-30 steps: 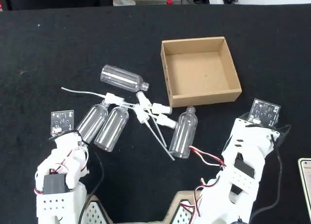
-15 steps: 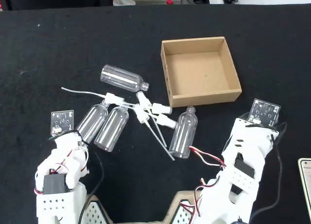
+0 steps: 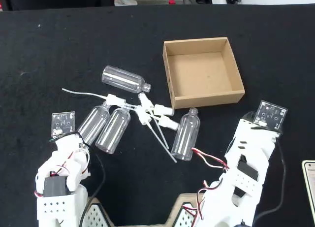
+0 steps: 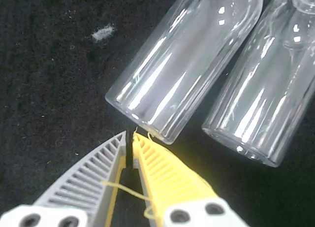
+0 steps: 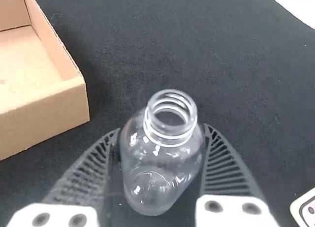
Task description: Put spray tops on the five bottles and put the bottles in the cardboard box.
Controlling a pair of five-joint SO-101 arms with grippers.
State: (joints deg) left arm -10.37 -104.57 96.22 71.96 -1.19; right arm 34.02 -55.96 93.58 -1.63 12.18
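A clear bottle [image 5: 162, 158] with a bare threaded neck stands between the dark fingers of my right gripper [image 5: 162, 132], which is closing on it just off the corner of the cardboard box [image 5: 54, 104]. The box [image 3: 203, 99] is open and holds nothing. One capless bottle [image 3: 186, 134] lies near the right arm [image 3: 251, 158]. Another [image 3: 124, 79] lies left of the box. Two more [image 3: 93, 123] [image 3: 113, 130] lie side by side. Several white spray tops [image 3: 162, 110] with long tubes are scattered between them. My left gripper [image 4: 129, 137] is shut, its tips at the base of one bottle [image 4: 182, 64], beside the second [image 4: 266, 94].
Black cloth [image 3: 59, 49] covers the table. A white object [image 3: 310, 180] pokes in at the right edge near the right arm. Open cloth lies behind the box and at the far left.
The right arm's wrist has shifted slightly to the right. The left arm and the bottles on the table have not moved.
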